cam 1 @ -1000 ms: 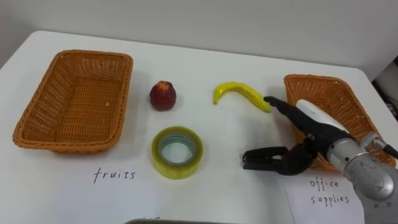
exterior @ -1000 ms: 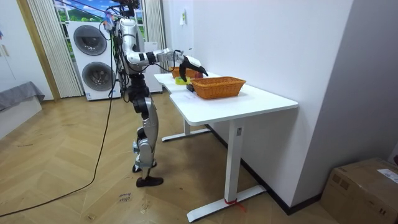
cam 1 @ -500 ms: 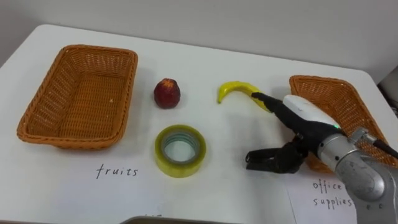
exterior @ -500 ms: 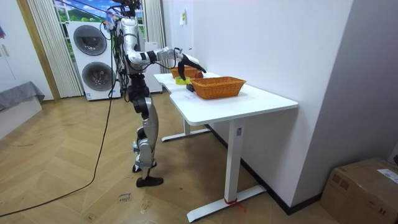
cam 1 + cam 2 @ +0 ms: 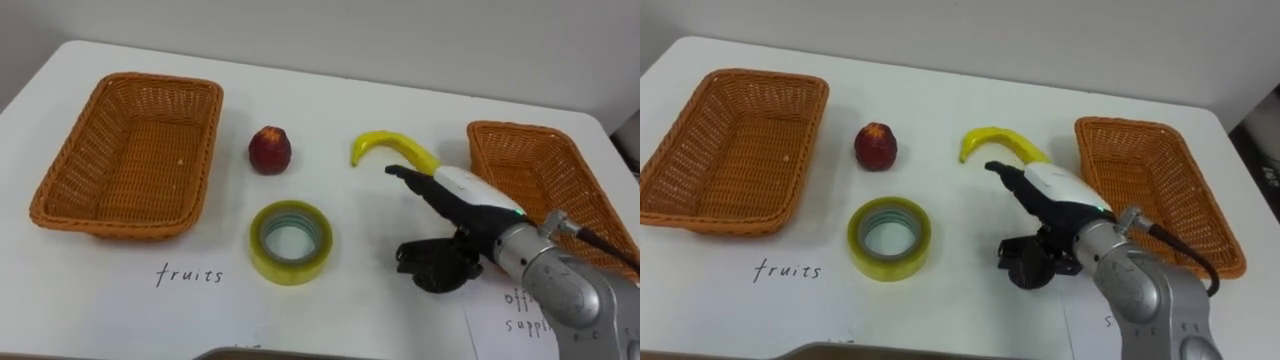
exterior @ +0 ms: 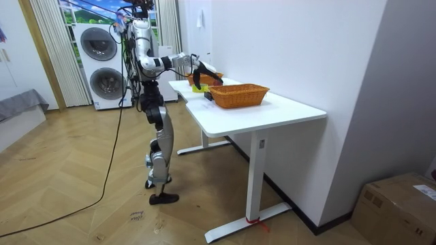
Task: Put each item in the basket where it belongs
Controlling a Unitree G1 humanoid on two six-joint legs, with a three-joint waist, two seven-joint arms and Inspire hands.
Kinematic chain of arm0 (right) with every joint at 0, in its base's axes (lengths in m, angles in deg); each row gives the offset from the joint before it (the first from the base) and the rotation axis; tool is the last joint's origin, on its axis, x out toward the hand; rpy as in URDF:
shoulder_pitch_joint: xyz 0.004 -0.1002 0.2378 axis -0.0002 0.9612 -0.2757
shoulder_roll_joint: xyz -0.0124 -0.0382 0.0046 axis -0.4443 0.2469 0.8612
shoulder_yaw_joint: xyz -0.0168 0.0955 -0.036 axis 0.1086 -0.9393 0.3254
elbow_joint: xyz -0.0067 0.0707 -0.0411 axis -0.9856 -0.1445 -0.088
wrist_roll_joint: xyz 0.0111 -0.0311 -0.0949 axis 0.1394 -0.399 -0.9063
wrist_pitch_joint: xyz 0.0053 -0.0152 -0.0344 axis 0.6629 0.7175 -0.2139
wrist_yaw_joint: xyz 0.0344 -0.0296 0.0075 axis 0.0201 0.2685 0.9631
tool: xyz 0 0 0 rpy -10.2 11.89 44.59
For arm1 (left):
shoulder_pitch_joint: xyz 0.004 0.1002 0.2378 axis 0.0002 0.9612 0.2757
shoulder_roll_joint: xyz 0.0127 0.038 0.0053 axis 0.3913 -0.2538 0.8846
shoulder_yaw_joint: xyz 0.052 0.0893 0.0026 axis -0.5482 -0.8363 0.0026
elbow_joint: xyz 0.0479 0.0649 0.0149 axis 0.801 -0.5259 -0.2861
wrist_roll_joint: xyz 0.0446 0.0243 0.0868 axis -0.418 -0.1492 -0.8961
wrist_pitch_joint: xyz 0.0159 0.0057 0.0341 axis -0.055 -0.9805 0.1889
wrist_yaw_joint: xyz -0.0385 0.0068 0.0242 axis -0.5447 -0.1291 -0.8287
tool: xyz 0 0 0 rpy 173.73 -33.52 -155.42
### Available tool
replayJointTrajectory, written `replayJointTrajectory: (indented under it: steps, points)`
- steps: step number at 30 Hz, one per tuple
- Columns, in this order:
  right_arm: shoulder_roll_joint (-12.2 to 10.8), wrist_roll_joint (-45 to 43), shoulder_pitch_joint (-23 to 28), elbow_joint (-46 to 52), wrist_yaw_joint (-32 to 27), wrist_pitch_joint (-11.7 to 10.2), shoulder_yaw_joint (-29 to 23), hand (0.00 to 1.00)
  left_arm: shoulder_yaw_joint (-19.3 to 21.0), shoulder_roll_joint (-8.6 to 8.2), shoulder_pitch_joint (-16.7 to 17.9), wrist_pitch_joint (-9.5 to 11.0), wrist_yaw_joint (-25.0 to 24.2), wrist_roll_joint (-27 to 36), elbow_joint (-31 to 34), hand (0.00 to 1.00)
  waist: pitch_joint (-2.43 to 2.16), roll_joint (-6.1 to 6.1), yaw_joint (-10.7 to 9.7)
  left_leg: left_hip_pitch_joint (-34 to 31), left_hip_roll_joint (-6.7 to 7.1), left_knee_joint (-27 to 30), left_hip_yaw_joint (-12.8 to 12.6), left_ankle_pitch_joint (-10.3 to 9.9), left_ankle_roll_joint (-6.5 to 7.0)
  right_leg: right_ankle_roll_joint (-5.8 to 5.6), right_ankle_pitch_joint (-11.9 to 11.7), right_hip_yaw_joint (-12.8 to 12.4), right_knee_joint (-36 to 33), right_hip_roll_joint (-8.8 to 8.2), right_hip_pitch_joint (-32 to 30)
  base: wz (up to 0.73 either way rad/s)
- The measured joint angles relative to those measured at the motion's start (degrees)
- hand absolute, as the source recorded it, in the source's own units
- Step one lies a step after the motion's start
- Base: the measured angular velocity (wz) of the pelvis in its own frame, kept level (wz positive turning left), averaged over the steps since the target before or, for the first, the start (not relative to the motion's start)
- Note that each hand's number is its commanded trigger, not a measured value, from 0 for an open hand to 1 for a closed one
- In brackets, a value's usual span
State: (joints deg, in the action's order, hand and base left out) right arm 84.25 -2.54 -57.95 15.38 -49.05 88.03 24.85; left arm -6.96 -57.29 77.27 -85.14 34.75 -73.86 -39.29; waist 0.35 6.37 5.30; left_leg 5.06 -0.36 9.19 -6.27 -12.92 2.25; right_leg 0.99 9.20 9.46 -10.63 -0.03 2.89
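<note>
**Parquet room, white table: robot's right hand poised at banana**

Wood-floored room w/ two washing machines at the back. The robot stands at the table's long side, one arm out over the top. The right hand is spread wide & empty: fingers straight, thumb splayed below them, nothing held.

The banana lies on the table right at the fingertips. Whether they touch it can't be told from these angles. Key geometry: its long axis runs more along the line of the fingers than across it. The curve arches away from the hand, w/ one end beside the fingers & the other off to the hand's left. A grasp prob. means coming down over the middle & wrapping across that axis.

A red fruit, apple-like, sits further to the hand's left, beyond the banana. A yellow tape roll lies left of the thumb, nearer the robot. Both are well apart from the hand.

The left basket, w/ a handwritten fruit note in front, is far to the hand's left, past everything else. The right basket is just beside the wrist. Both look empty, so nothing seems sorted yet. The banana would have to cross the whole table, a long reach for this arm.
</note>
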Motion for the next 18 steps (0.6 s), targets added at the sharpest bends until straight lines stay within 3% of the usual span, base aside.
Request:
replayJointTrajectory:
  steps: [18]
  points:
    - [0.1,-0.7,0.0,-3.6,7.9,3.6,1.4,0.00,0.1,-0.18,-1.1,-0.4,0.3,0.0,-1.5,0.00,-0.08,-0.46,0.8,-0.3,-0.02,0.0,0.3,0.0,-0.01,0.00,0.0,0.1,0.1,0.05,-0.1,0.01]
